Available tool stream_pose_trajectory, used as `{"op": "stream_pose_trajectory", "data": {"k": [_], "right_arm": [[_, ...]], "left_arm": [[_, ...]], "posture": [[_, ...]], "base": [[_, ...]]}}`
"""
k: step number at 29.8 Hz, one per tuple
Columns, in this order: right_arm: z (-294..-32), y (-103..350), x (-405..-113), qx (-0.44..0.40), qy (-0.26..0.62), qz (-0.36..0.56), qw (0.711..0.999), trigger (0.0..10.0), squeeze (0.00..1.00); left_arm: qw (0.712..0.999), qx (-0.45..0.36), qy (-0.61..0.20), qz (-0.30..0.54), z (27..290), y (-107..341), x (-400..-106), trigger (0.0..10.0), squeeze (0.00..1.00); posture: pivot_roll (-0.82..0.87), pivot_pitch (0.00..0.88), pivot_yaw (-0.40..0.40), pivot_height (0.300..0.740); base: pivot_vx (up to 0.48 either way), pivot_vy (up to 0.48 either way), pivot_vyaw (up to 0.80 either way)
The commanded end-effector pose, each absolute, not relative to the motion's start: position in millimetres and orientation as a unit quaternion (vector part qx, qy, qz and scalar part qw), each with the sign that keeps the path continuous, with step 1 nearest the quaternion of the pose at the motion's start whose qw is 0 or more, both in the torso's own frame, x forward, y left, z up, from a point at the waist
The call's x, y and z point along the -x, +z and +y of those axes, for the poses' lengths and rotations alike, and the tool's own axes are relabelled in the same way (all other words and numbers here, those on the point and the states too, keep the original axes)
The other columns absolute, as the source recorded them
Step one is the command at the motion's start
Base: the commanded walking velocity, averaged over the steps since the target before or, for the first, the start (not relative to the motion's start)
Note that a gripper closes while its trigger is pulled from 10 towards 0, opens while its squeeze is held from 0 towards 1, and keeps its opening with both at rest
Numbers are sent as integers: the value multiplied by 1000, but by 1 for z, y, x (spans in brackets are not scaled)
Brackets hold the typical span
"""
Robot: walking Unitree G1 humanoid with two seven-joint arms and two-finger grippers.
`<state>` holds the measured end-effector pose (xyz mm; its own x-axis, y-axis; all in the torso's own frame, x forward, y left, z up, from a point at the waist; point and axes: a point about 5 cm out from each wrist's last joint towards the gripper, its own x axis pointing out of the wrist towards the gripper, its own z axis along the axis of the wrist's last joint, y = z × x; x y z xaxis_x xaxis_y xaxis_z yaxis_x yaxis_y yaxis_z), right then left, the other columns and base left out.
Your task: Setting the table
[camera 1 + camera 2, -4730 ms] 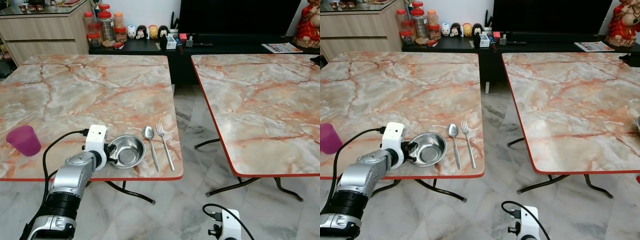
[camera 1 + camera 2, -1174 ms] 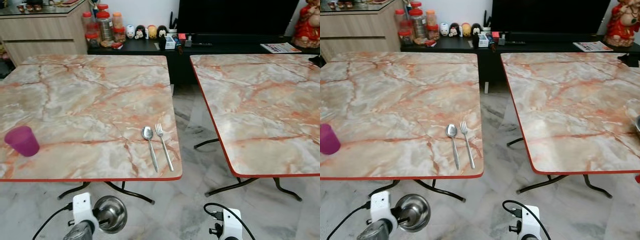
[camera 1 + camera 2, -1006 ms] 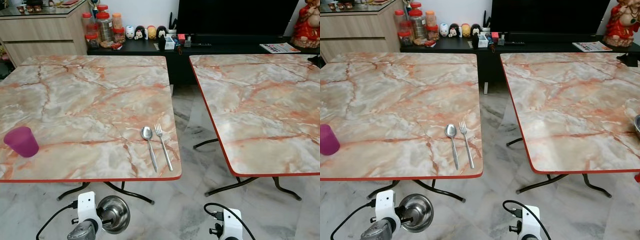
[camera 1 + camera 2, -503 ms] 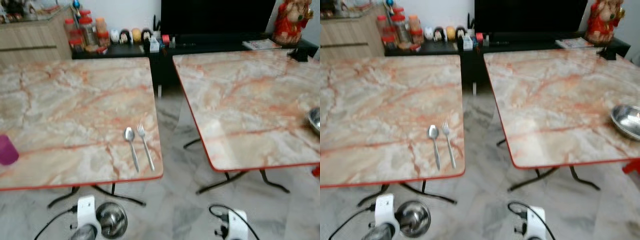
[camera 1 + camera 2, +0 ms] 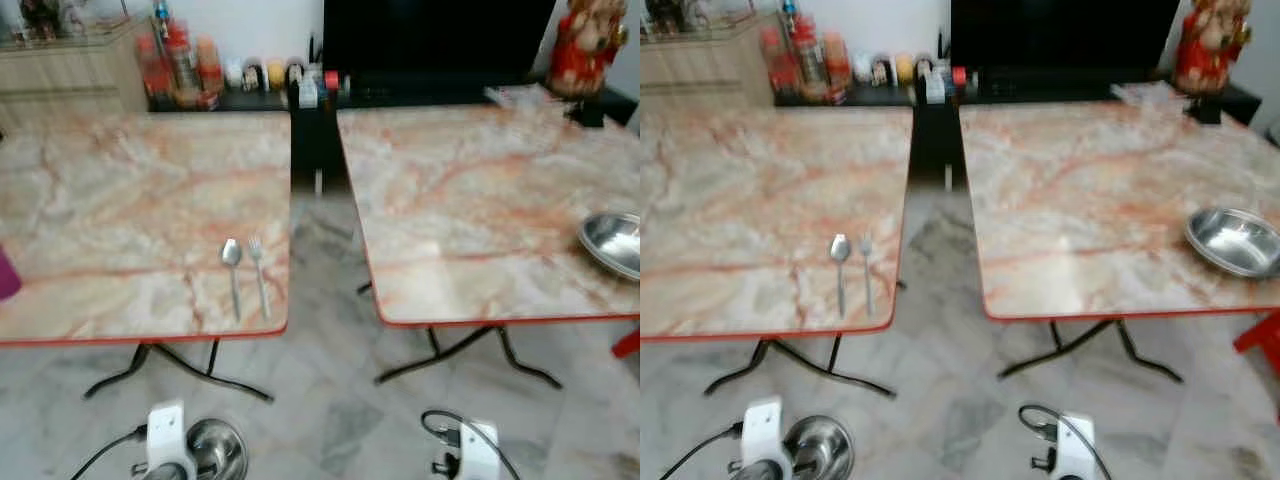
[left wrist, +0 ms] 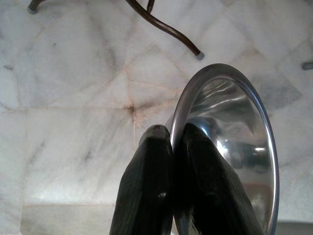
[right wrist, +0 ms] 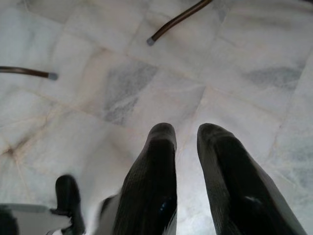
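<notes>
L gripper (image 6: 171,142) hangs low over the marble floor (image 6: 73,98), clenched on the rim of a shiny round steel bowl (image 6: 230,147). R gripper (image 7: 188,139) idle, fingers slightly apart. Steel spoon (image 5: 232,262) & fork (image 5: 258,268) lie on the left marble table (image 5: 120,200). View has swung right vs before: second steel bowl (image 5: 1235,240) on the right table (image 5: 1090,190) now shows.

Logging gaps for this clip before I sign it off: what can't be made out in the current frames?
- Purple cup: cut off by the left eye view's edge.
- Jars and figurines on the sideboard: blurred and small, labels unreadable.
- Carried bowl: its base is hidden behind the left gripper fingers in the left wrist view.
- Second bowl: contents, if any, lost in blur.
- Right gripper: hangs idle.
</notes>
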<state>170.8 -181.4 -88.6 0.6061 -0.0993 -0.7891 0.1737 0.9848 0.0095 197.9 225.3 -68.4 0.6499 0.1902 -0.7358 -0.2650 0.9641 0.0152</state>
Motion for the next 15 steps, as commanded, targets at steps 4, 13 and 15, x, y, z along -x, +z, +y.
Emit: {"op": "stream_pose_trajectory", "data": {"k": [4, 13, 15], "right_arm": [[-191, -86, -174, -38, -86, 430, 898, 10000, 0], [-193, -86, -172, -38, -89, 431, 897, 10000, 0], [-193, -86, -172, -38, -89, 431, 897, 10000, 0]], "left_arm": [[909, 48, 120, 397, 221, -68, -201, 10000, 0], [909, 54, 124, 395, 219, -68, -201, 10000, 0], [909, 55, 124, 394, 219, -68, -201, 10000, 0]], "posture": [[15, 0, -12, 740], [10, 0, -19, 740], [8, 0, -20, 740]], "base": [[0, -442, 0], [0, -442, 0], [0, -442, 0]]}}
